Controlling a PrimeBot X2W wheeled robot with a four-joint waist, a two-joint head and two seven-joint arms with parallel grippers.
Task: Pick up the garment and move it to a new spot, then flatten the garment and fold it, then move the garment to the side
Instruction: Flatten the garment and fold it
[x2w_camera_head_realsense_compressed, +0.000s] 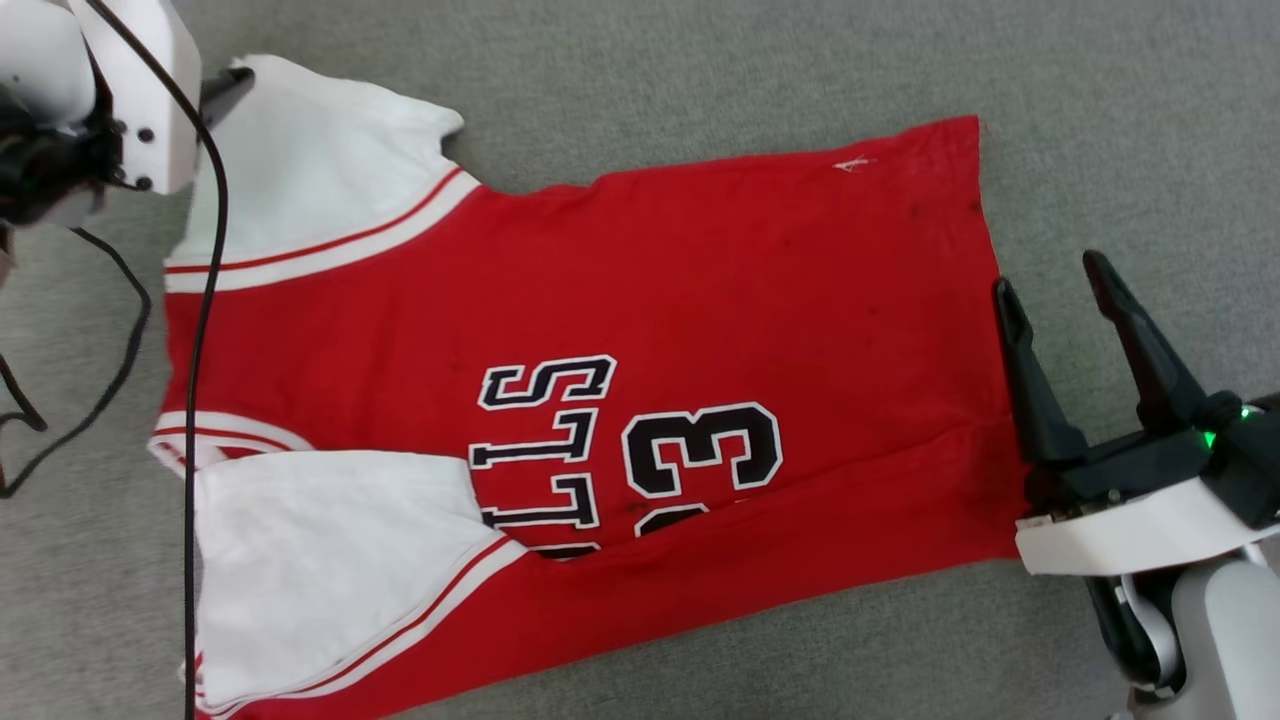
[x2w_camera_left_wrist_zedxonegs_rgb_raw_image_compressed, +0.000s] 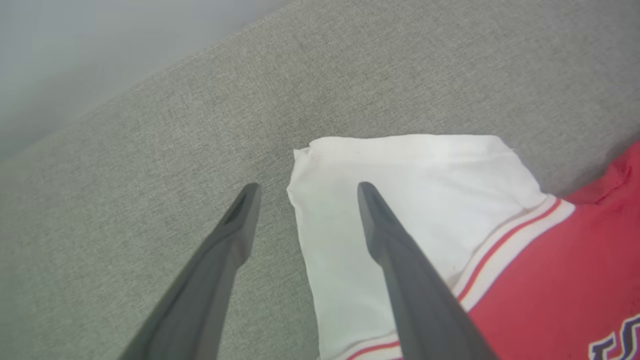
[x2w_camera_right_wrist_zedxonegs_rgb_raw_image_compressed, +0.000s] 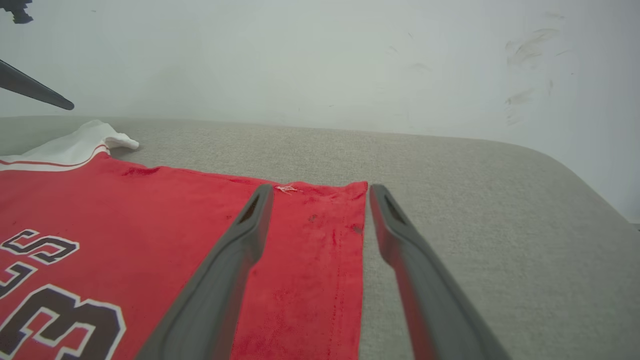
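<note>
- Right hand (x2w_camera_head_realsense_compressed: 1050, 275) status?
- Lower right of frame, fingers apart, empty. It straddles the hem of the garment (x2w_camera_head_realsense_compressed: 700, 280): one finger over red cloth, the other over the gray bench (x2w_camera_head_realsense_compressed: 1100, 120).
- Garment?
- Flat on the bench mid-frame, hem to the right, "33" showing, lower white sleeve (x2w_camera_head_realsense_compressed: 330, 550) folded onto the front.
- Left hand (x2w_camera_left_wrist_zedxonegs_rgb_raw_image_compressed: 308, 186)?
- Upper left, fingers apart, empty, at the corner of the far white sleeve (x2w_camera_head_realsense_compressed: 320, 170). Contact: can't tell.
</note>
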